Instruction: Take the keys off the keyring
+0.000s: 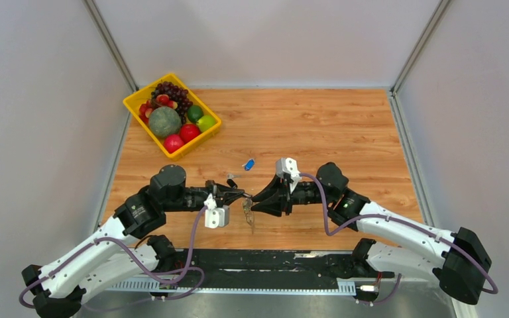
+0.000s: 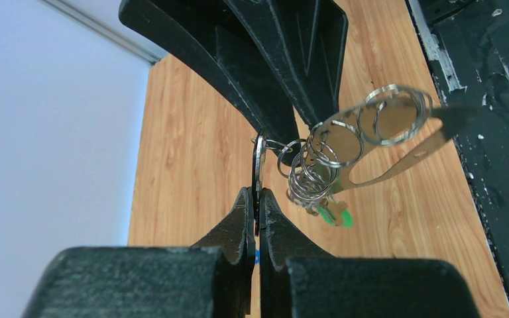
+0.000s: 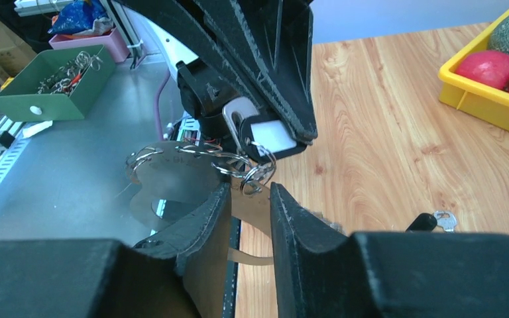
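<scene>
My left gripper (image 2: 259, 196) is shut on a thin flat key (image 2: 258, 158), seen edge-on, silver with a black side. A small ring links this key to the keyring, a cluster of split rings (image 2: 309, 171). A flat cut-out metal plate (image 2: 397, 156) and a green tag (image 2: 339, 216) hang from the cluster too. The right gripper (image 3: 246, 199) stands open. The plate (image 3: 252, 205) lies in the gap between its fingers (image 3: 293, 215), and the rings (image 3: 255, 171) are just above its tips. In the top view both grippers meet at the table's front middle, with the bunch (image 1: 247, 216) dangling below them.
A loose blue-tagged key (image 1: 248, 163) and a small grey key (image 1: 233, 176) lie on the wood just behind the grippers. A black-headed key (image 3: 437, 220) lies behind the left gripper's fingers. A yellow fruit basket (image 1: 134, 106) stands at the back left. A green box (image 3: 20, 106) sits off the table.
</scene>
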Action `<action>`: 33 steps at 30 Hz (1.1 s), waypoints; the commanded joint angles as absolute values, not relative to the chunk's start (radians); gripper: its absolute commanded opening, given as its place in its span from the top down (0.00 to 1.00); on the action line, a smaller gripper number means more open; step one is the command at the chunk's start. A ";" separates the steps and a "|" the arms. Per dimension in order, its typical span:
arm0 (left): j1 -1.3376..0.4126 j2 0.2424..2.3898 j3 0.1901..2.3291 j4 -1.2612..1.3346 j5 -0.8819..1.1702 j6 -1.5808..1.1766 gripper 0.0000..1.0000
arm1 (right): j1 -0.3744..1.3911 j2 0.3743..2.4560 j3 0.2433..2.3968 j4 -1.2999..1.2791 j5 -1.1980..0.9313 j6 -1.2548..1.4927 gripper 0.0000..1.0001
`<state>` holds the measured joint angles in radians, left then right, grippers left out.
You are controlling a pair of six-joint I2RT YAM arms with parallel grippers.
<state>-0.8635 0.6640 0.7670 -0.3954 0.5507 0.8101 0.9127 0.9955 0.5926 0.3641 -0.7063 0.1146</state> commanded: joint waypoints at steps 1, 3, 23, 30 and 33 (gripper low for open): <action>-0.864 0.653 0.766 -0.333 0.593 0.810 1.00 | 0.928 0.997 0.640 0.405 -0.677 0.123 0.70; -0.865 0.653 0.764 -0.333 0.595 0.810 1.00 | 0.929 0.996 0.642 0.406 -0.673 0.121 0.70; -0.865 0.651 0.759 -0.308 0.592 0.771 1.00 | 0.935 1.011 0.660 0.400 -0.647 0.126 0.73; -0.865 0.653 0.756 -0.294 0.588 0.742 1.00 | 0.936 1.017 0.660 0.425 -0.644 0.141 0.70; -0.864 0.653 0.756 -0.284 0.575 0.719 1.00 | 0.935 1.013 0.654 0.436 -0.613 0.151 0.70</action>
<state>-0.8635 0.6628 0.7521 -0.3561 0.5602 0.7624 0.9291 1.0130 0.6167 0.3698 -0.6506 0.1265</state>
